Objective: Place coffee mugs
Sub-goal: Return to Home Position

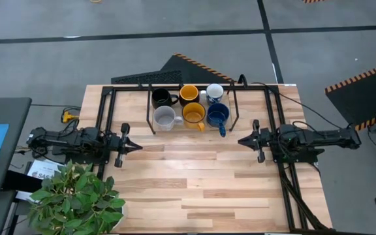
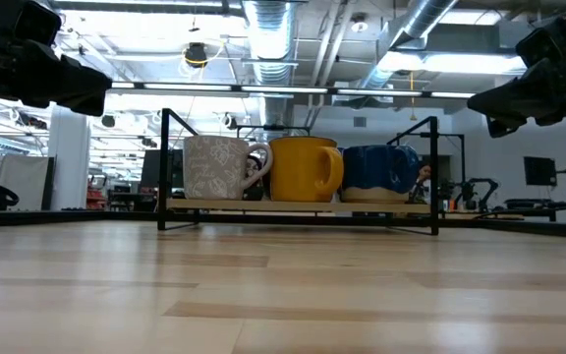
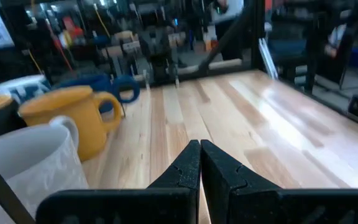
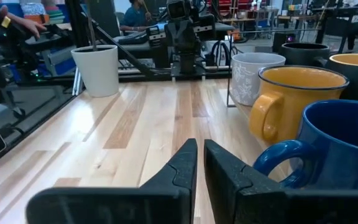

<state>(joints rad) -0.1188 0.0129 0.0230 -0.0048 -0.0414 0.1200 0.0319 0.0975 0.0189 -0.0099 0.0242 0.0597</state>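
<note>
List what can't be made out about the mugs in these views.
- Low view: the grey mug, front yellow mug and blue mug hide whatever stands behind them.
- High view: the white mug's blue marking is too small to read.
- Right wrist view: the rear yellow mug is cut off by the picture's edge.
</note>
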